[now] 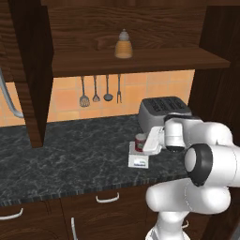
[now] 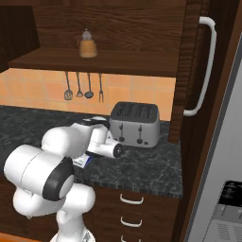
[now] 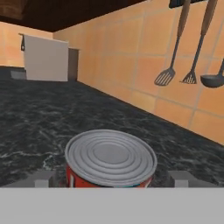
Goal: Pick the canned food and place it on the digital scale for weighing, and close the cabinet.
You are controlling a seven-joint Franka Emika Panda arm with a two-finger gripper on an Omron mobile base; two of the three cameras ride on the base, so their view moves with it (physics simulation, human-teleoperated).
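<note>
Hand view: we see canned food [image 3: 111, 159] standing upright between our claw [image 3: 113, 178] fingers. Claw open, not squeezing. Can sits on digital scale [image 1: 138, 160].

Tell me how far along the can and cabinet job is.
The can stands upright on the scale. The end effector sits around it with its fingers clear of its sides, so the release looks under way. Left: close the cabinet, whose doors are open.
</note>
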